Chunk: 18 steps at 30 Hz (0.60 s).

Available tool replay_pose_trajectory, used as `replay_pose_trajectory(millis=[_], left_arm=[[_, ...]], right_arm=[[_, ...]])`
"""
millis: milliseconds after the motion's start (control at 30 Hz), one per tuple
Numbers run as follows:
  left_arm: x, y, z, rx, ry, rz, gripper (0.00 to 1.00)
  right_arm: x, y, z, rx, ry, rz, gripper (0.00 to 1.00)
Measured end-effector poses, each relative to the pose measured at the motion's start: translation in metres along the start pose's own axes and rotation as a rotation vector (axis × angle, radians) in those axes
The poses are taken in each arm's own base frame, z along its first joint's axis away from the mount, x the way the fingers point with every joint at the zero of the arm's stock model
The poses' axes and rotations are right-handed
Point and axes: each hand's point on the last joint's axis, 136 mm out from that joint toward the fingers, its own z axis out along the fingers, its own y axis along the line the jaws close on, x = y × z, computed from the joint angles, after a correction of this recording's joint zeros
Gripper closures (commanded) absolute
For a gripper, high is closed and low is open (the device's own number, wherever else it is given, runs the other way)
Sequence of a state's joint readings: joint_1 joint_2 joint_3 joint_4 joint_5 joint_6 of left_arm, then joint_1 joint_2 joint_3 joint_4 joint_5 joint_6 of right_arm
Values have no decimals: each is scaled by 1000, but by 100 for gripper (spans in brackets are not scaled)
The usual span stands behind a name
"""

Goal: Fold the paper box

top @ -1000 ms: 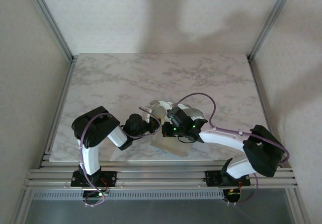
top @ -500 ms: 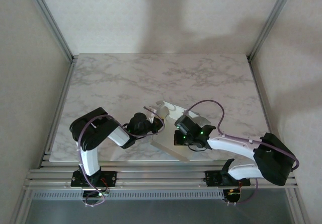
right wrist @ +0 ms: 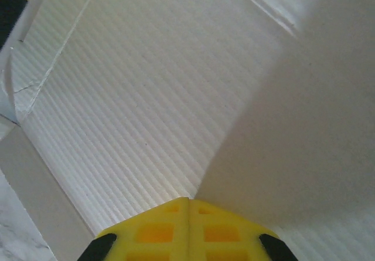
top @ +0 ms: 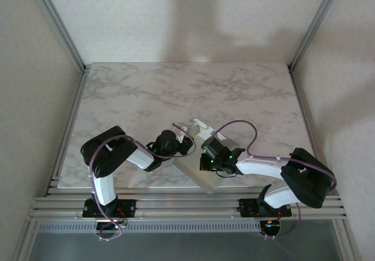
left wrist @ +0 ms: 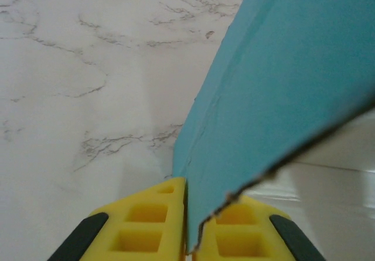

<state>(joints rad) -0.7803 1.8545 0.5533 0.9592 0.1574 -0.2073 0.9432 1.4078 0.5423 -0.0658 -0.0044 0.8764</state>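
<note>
Paper box (top: 194,170) sits at the front of the bench (top: 146,91), long axis eleven to five o'clock. Left hand (left wrist: 186,214) clamps its turquoise edge from nine; right hand (right wrist: 188,205), pads together and empty, faces its pale side from three

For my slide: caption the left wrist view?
Left gripper pinching the turquoise face of the paper box over the marble table.

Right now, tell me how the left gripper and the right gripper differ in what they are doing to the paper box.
The left gripper clamps an edge of the paper box between its pads. The right gripper is shut on itself, with no card between. The left gripper sits by the box's turquoise face, while the right gripper points at its pale ribbed face. Both are yellow-tipped and close to the box.
</note>
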Motion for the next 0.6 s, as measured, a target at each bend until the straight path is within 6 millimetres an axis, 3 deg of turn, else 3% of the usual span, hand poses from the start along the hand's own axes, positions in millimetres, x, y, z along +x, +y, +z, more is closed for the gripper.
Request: replay_pose_trajectory(millis=[367,600], left_arm=[[6,6,1,-30,19,7,86],[5,5,4,-32,21,11,93]], right_arm=[[-1,8,3,-32,-4,6,100],[-1,8,3,-36,-6,13,100]])
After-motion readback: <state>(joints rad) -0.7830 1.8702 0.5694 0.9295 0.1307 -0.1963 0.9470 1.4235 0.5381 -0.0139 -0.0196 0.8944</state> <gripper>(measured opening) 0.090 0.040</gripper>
